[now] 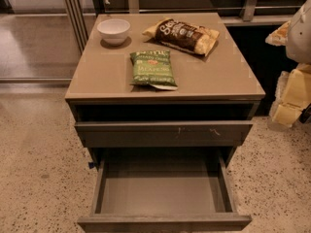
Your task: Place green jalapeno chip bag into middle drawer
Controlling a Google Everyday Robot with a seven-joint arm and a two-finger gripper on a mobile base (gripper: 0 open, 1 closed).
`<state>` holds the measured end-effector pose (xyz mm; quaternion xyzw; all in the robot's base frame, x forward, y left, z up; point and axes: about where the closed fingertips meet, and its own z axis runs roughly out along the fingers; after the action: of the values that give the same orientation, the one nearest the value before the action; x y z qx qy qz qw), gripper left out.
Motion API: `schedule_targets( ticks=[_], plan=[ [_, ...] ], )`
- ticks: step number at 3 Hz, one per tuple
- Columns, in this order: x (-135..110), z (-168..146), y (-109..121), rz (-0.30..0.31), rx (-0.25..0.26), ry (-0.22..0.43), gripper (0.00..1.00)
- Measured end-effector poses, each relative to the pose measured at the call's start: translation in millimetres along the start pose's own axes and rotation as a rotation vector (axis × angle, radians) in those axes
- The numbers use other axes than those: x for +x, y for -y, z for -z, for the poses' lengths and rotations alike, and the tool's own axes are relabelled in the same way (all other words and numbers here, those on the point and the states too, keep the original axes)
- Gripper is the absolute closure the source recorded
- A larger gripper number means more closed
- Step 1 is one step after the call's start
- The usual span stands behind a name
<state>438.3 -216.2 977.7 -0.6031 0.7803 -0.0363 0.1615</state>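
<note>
The green jalapeno chip bag (pixel 153 69) lies flat on the cabinet top (pixel 107 76), near the middle, with its white bottom edge toward the front. The middle drawer (pixel 160 188) is pulled out below a closed drawer front with pale scratch marks (pixel 163 132). Its flat tray holds nothing. My gripper (pixel 291 98) hangs at the right edge of the view, beside the cabinet's right side. It is well apart from the bag and holds nothing that I can see.
A larger dark-brown-and-yellow chip bag (pixel 184 35) lies at the back right of the top. A white bowl (pixel 113 30) stands at the back left. Speckled floor (pixel 39 164) surrounds the cabinet. Glass panels and metal rails stand behind.
</note>
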Motion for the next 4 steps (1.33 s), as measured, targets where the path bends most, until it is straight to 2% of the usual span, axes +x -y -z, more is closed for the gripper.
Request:
schedule_targets(
  ticks=[2, 3, 4],
  plan=[
    [-3.3, 1.9, 4.5, -0.003, 0.017, 0.019, 0.00],
    [-22.7, -0.8, 29.0, -0.018, 0.072, 0.097, 0.00],
    [-55.2, -9.1, 62.2, -0.021, 0.126, 0.183, 0.00]
  ],
)
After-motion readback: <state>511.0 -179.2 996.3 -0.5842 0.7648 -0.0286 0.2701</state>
